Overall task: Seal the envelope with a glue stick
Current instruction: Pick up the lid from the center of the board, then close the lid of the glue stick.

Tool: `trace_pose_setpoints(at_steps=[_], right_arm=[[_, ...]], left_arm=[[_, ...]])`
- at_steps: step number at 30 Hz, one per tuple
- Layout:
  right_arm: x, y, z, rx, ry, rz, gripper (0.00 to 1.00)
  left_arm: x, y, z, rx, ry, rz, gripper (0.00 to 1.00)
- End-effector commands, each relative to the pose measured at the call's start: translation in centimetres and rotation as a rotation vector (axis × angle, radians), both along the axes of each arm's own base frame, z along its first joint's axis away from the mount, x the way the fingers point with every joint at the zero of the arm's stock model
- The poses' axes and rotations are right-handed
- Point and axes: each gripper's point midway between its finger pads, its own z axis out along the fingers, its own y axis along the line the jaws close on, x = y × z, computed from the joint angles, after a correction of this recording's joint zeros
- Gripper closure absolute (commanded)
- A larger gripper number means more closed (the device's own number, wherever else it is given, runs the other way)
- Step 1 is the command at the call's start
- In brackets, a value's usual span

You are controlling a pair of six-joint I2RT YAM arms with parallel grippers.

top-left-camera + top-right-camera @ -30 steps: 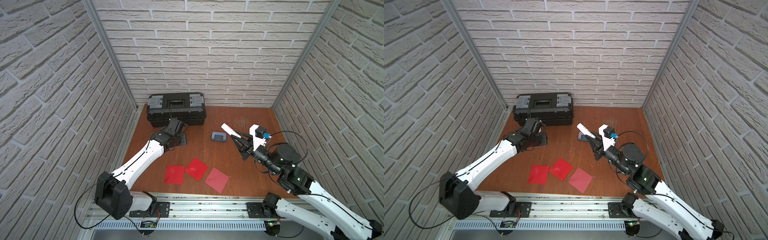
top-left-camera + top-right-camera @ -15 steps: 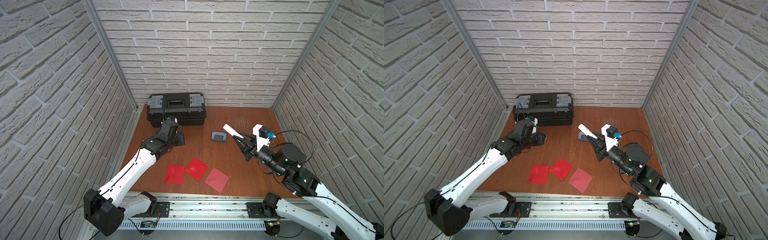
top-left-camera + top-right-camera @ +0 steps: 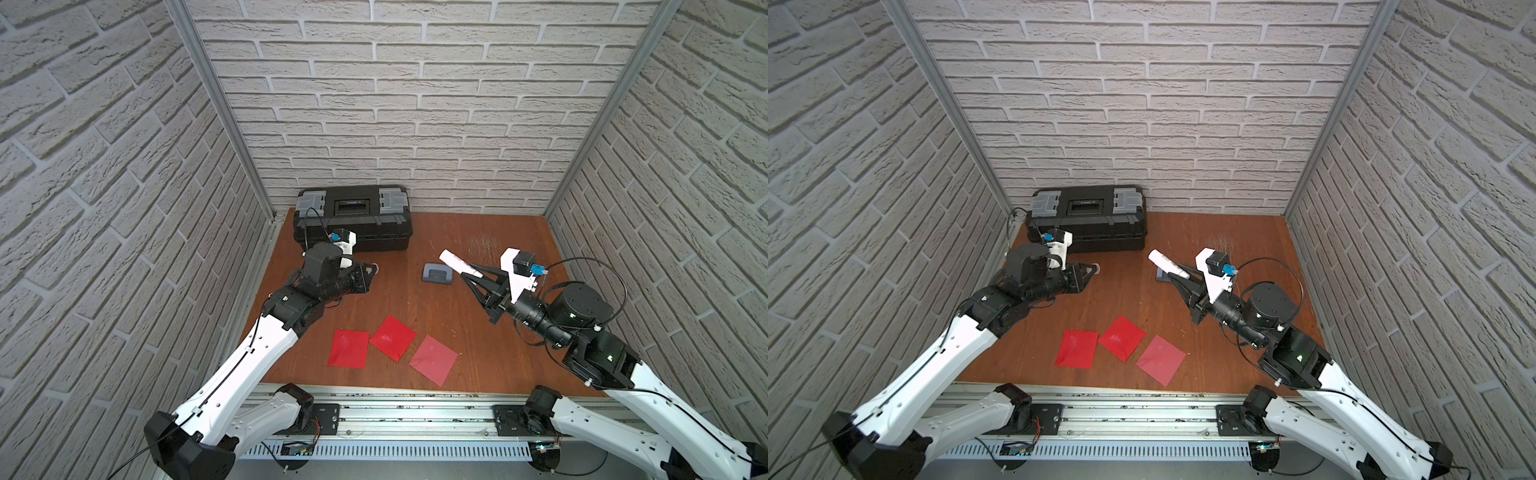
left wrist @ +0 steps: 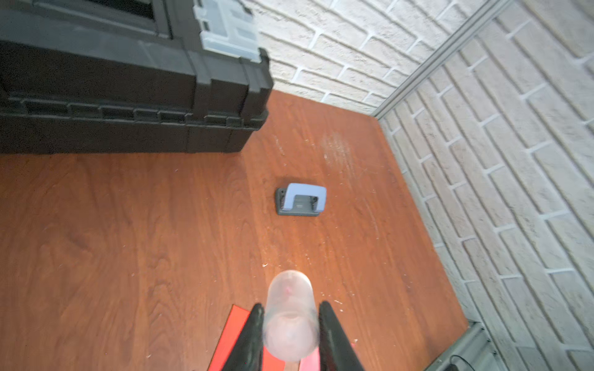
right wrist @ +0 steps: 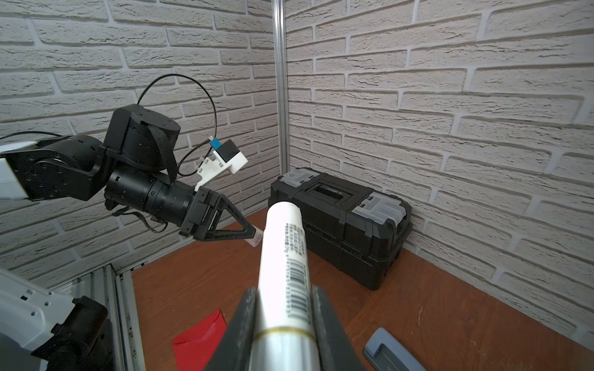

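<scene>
My right gripper is shut on the glue stick, a white tube with a barcode label. It holds the tube above the floor, pointing towards the toolbox. My left gripper is shut on the glue stick's clear cap, in front of the toolbox and apart from the tube. Three red envelopes lie flat near the front edge, between the two arms.
A black toolbox stands against the back wall at the left. A grey-blue hole punch sits mid-floor, just beneath the raised glue stick. Brick walls close in three sides.
The left arm has swung its elbow back and its wrist has turned, with the gripper carrying the cap a little upwards. The right arm and tube have hardly moved.
</scene>
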Motion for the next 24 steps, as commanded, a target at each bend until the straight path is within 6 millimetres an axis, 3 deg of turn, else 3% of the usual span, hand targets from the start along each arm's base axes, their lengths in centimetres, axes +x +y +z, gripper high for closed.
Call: trace_pose_setpoints(at_steps=[1,15,24], right_arm=[[-1.5,0.8,3.4,0.071,-0.088,0.086,0.97],[-5.3,3.9,6.7,0.208,-0.145,0.396,0.97],[-7.2,4.1,10.2,0.288,-0.211,0.502,0.97]], left_arm=[[-1.6,-1.8,4.5,-0.11,-0.128,-0.135,0.84],[-8.2,-3.4,14.9,-0.411,-0.414,-0.428,0.89],[-12.5,-3.2,20.5,-0.555,-0.556,-0.595,0.94]])
